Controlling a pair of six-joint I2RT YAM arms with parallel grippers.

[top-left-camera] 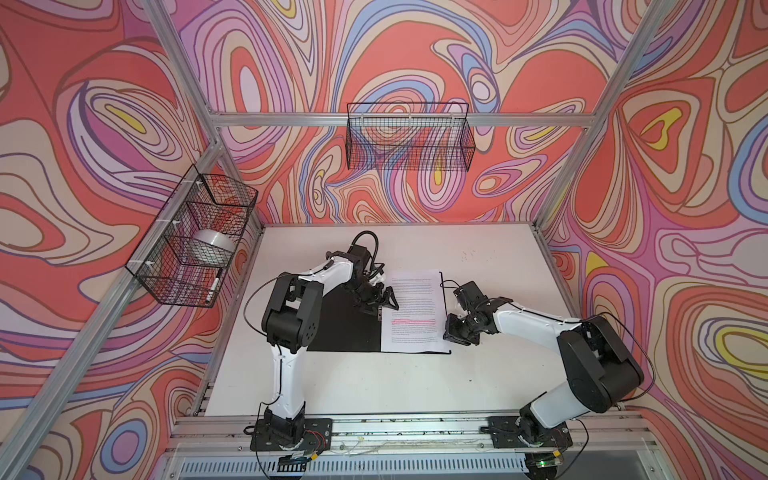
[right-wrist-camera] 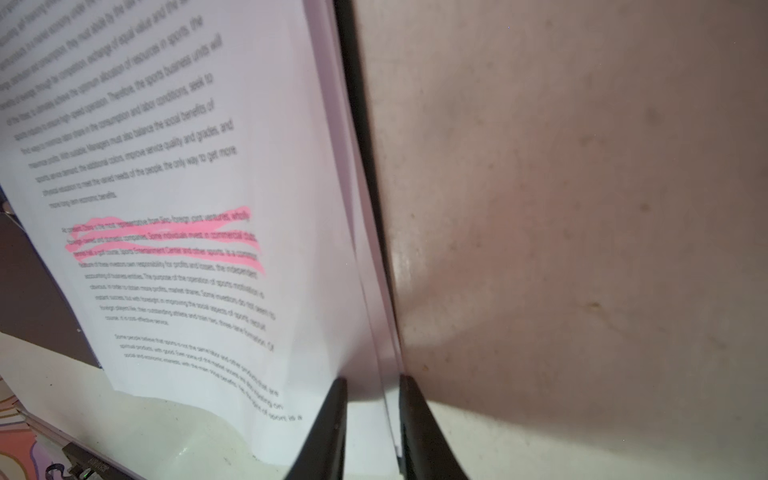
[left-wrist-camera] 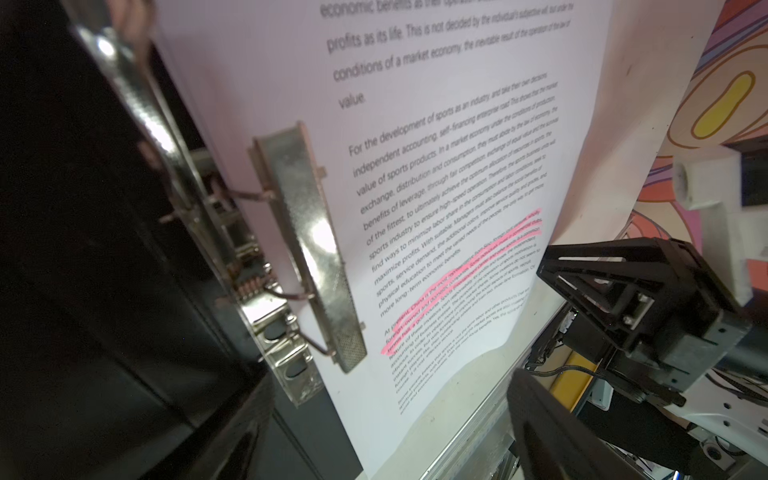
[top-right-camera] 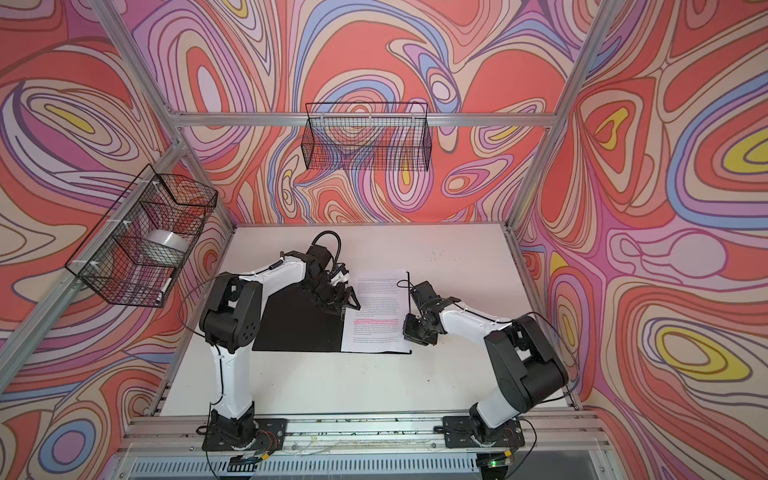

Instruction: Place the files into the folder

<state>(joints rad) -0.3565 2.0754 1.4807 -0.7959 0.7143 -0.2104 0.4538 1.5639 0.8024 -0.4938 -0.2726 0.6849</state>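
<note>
In both top views the folder (top-left-camera: 340, 328) (top-right-camera: 295, 328) lies open on the white table, its black inside facing up. The files (top-left-camera: 411, 311) (top-right-camera: 380, 307), white printed sheets with a pink highlighted band, cover its right half. My left gripper (top-left-camera: 382, 305) (left-wrist-camera: 386, 436) hovers open over the spine, holding nothing. In the left wrist view the metal clip (left-wrist-camera: 307, 249) rests on the files' (left-wrist-camera: 457, 166) left margin. My right gripper (top-left-camera: 445, 328) (right-wrist-camera: 372, 415) sits at the files' (right-wrist-camera: 187, 208) right edge. Its fingers stand narrowly apart astride that edge and the folder's black rim (right-wrist-camera: 357, 104).
A wire basket (top-left-camera: 195, 245) on the left wall holds a roll of tape (top-left-camera: 210, 247) and a marker. Another wire basket (top-left-camera: 409, 137) hangs on the back wall. The white table (top-left-camera: 374, 386) runs forward to the arm bases. Aluminium posts frame the corners.
</note>
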